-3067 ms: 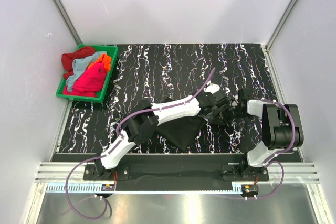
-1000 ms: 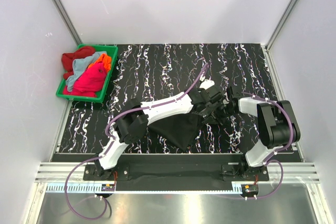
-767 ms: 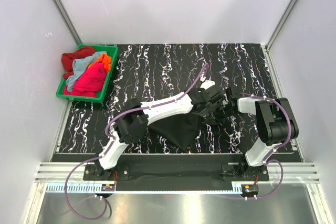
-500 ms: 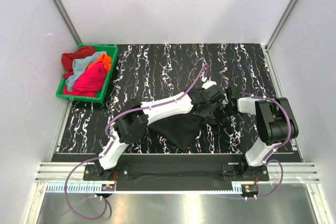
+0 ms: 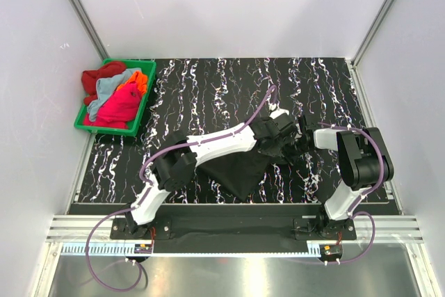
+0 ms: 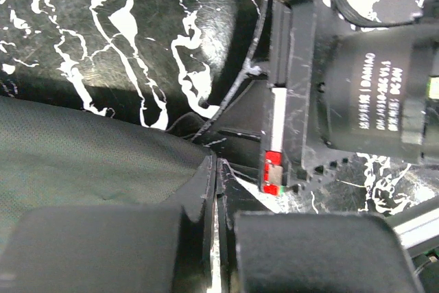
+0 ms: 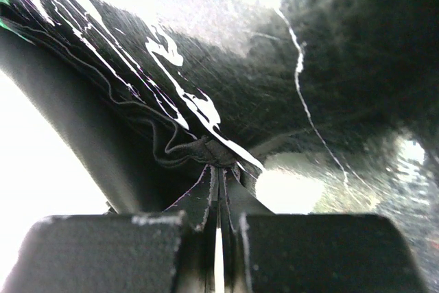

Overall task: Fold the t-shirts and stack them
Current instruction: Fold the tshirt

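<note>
A black t-shirt (image 5: 236,170) lies crumpled on the black marbled table (image 5: 208,88), near the front middle, partly under my left arm. My left gripper (image 5: 280,132) reaches across to the shirt's right end, and my right gripper (image 5: 296,141) meets it there, almost touching. In the left wrist view the left gripper (image 6: 217,169) is shut, with the black t-shirt (image 6: 89,162) running up to its tips. The right gripper (image 7: 219,169) is shut on a bunched hem of the black t-shirt (image 7: 206,149). Red (image 5: 94,78), light blue (image 5: 111,87), orange (image 5: 140,81) and magenta (image 5: 119,107) t-shirts sit in the bin.
A green plastic bin (image 5: 137,122) stands at the table's left edge. White walls and metal posts close in the table on three sides. The right gripper's black body (image 6: 357,80) fills the upper right of the left wrist view, very close.
Both grippers stayed shut. Since three seconds ago they drew in toward the middle. In the last second the left gripper edged slightly right and the right wrist crept toward it.
</note>
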`<state>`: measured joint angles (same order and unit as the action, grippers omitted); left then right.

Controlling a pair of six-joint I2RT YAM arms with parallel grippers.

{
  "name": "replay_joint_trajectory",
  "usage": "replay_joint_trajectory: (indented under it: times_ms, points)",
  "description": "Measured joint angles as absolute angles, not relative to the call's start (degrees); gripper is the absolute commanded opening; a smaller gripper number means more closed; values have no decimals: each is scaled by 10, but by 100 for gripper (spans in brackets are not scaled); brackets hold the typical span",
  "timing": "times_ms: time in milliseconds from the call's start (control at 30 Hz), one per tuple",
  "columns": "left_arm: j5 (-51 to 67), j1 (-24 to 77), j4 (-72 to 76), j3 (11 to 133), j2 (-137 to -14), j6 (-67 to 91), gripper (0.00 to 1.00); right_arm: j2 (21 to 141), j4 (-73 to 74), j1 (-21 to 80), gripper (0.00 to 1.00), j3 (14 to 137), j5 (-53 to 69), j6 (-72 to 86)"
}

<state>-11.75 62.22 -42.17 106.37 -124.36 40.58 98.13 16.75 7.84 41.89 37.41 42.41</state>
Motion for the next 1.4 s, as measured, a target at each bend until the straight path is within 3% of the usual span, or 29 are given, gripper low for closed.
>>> replay_joint_trajectory:
  times_ms: [100,200,233,367,533,733,933,1200,1400]
  points:
    - [-112,623,-418,1063,-1244,405,0,984,164,78,0,420,378,425]
    - [-109,623,-415,1063,-1245,397,22,985,163,78,1,420,380,425]
    - [-109,623,-415,1063,-1245,392,35,985,163,78,2,420,380,425]
    - [-115,611,-405,1049,-1237,376,49,984,170,75,17,422,381,424]
    - [-99,592,-404,990,-1165,354,49,981,225,60,26,460,350,406]
    - [-70,535,-382,877,-961,323,45,959,345,17,40,564,274,343]
    - [16,429,-308,714,-821,309,41,924,415,8,30,647,261,277]
    - [186,356,-213,572,-885,316,39,961,297,131,21,583,438,309]
    - [238,333,-170,550,-908,312,39,1023,220,125,22,515,478,329]
